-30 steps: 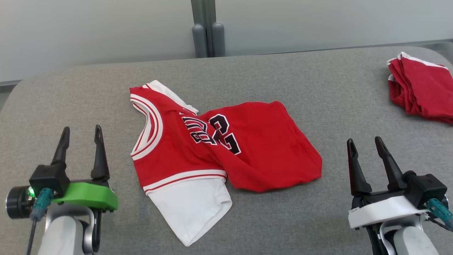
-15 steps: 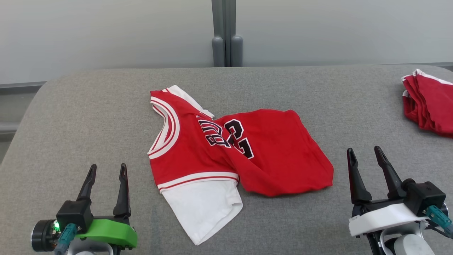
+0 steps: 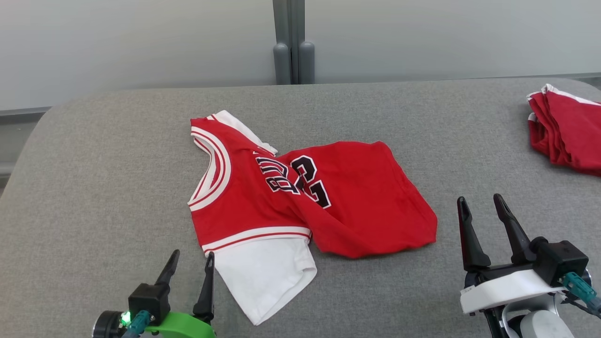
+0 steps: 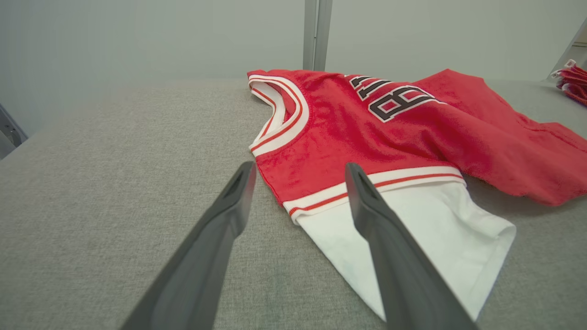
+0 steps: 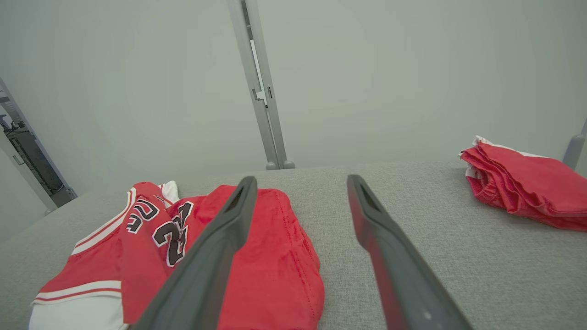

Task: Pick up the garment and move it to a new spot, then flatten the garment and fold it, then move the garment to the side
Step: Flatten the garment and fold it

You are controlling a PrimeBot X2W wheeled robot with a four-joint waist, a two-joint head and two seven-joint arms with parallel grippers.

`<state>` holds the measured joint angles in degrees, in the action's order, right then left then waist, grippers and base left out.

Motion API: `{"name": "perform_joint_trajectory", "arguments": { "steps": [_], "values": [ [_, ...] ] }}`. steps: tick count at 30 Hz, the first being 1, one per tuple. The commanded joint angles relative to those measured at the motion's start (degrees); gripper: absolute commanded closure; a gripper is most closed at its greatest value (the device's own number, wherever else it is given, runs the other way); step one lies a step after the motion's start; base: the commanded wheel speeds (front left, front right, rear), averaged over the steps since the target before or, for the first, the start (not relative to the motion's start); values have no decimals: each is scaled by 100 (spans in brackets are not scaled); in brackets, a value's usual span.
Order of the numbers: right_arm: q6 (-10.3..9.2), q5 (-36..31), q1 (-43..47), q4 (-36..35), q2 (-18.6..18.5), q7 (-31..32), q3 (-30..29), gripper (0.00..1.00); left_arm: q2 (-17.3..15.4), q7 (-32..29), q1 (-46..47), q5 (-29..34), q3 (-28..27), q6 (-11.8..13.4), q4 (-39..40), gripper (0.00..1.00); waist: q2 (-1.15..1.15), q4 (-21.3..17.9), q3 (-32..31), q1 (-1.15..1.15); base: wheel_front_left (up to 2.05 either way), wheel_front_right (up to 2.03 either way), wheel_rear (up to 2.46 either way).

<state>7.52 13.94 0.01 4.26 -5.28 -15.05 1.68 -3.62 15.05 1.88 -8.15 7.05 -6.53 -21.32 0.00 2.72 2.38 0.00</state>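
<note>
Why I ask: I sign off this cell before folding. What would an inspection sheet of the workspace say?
Surface: grey cloth-covered table.
Job's things: jersey, red and white, crumpled and twisted, mid-table.
Clutter: folded red pile, far right.
Grippers: left gripper open, beside the jersey's white part; right gripper open, apart from the jersey; both empty.
Cables: teal cable at the right wrist.
Surroundings: pale wall, grey post behind.
</note>
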Motion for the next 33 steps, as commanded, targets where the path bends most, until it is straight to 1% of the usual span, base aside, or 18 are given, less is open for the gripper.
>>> {"name": "perform_joint_trajectory", "arguments": {
  "steps": [1, 13, 22, 23, 24, 25, 26, 29, 33],
  "values": [
    [-8, 5, -1, 13, -8, -17, -3, 0, 3, 15, 19, -62, 38, -26, -123, 0, 0, -20, 33, 0, 0, 0, 0],
    [-8, 1, -124, 39, -67, -17, 0, 0, 44, 16, 385, -150, 557, -89, -1304, 0, 0, -130, 209, 0, 0, 0, 0],
    [-8, 6, -169, 65, -75, -17, 36, 0, 59, -5, 627, -345, 961, -95, -2202, 0, 0, -246, 289, 0, 0, 0, 0],
    [-8, 7, -175, 69, -76, -17, 33, 0, 65, -6, 665, -392, 1019, -97, -2302, 10, 0, -255, 291, 0, 0, 0, 0],
    [-8, 9, -176, 70, -77, -17, 30, 0, 68, -17, 693, -426, 1075, -98, -2359, 29, 0, -259, 291, 0, 0, 0, 0],
    [-8, 10, -176, 67, -76, -17, 26, 0, 70, -20, 726, -471, 1121, -99, -2367, 58, 0, -262, 292, 0, 0, 0, 0],
    [-8, 10, -175, 64, -76, -17, 21, 0, 73, -19, 760, -519, 1170, -100, -2351, 100, 0, -262, 294, 0, 0, 0, 0],
    [-8, 1, -146, 48, -66, -17, -7, 0, 71, -9, 815, -666, 1314, -102, -2207, 100, 0, -241, 286, 0, 0, 0, 0],
    [-8, -13, -91, 39, -47, -17, -37, 0, 57, 8, 853, -747, 1217, -84, -1900, 100, 0, -160, 260, 0, 0, 0, 0]
  ]
}}
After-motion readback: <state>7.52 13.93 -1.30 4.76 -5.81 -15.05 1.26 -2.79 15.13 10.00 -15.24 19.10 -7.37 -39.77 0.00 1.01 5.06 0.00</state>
